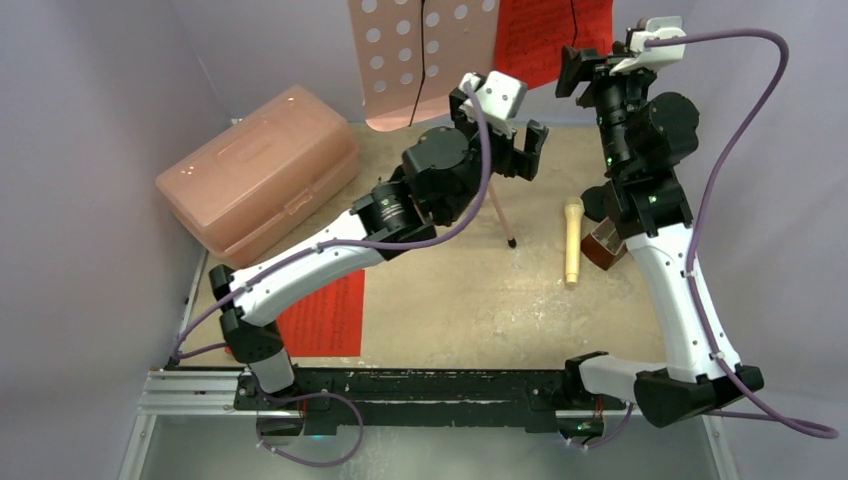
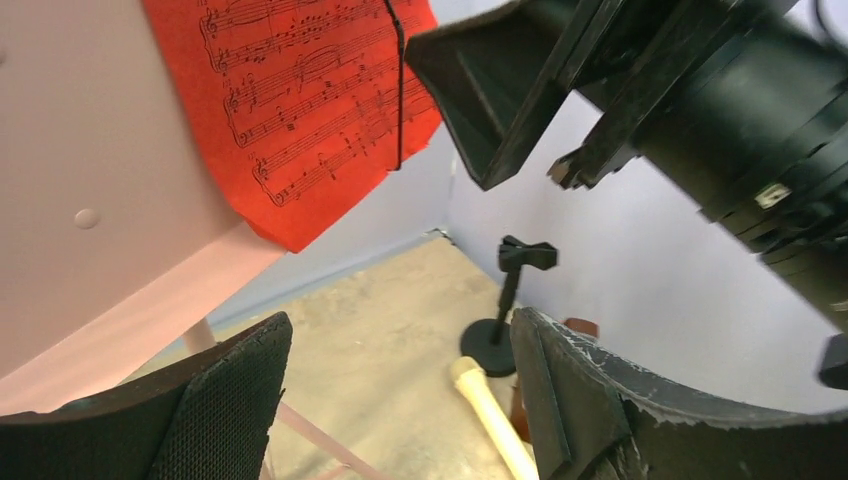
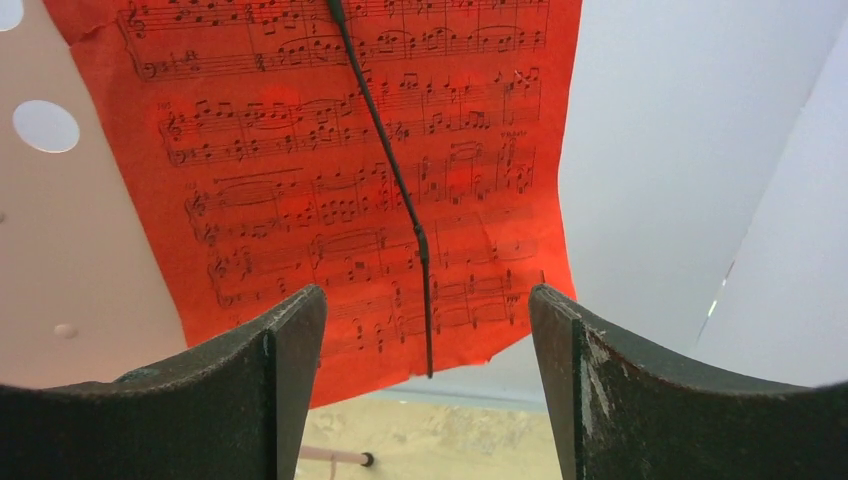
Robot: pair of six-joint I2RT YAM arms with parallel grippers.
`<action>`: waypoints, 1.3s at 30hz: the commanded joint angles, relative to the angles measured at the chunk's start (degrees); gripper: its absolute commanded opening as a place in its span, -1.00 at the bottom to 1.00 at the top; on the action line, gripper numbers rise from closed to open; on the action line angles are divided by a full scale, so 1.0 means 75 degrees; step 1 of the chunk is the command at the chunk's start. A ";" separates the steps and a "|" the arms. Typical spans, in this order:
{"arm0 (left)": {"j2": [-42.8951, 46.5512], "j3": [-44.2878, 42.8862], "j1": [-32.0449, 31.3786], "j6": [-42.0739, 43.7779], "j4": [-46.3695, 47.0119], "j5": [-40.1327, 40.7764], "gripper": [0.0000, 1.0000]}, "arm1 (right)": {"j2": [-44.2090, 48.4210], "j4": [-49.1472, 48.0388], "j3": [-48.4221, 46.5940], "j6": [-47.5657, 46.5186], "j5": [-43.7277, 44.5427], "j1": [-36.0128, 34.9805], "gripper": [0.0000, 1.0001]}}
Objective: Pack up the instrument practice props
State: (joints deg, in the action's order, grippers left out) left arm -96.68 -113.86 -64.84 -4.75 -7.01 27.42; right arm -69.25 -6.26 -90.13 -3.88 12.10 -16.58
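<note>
The pink music stand (image 1: 420, 60) stands at the back, its perforated desk holding a red sheet-music page (image 1: 550, 35) under a thin black wire clip (image 3: 400, 190). A second red page (image 1: 325, 315) lies flat at the front left, partly under my left arm. The cream microphone (image 1: 573, 240) lies on the table. The brown metronome (image 1: 605, 245) is partly hidden behind my right arm. My right gripper (image 1: 572, 72) is open and empty, its jaws facing the lower edge of the page (image 3: 300, 180). My left gripper (image 1: 505, 128) is open and empty, raised beside the stand.
The large translucent pink lidded box (image 1: 260, 170) sits shut at the back left. A small black stand with a round base (image 2: 505, 320) is by the right wall near the microphone (image 2: 490, 410). A stand leg (image 1: 500, 220) reaches into the middle of the table.
</note>
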 commanded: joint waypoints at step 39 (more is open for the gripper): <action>-0.2244 -0.1779 0.1665 -0.1525 0.1562 -0.0509 -0.47 | -0.1852 -0.0501 -0.1780 0.1011 -0.4190 0.1707 -0.36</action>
State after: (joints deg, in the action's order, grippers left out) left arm -113.23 -125.80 -52.88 -15.33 0.38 23.99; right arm -83.31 -7.25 -101.58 2.96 -18.55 -4.05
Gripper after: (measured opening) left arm 0.360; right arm 0.360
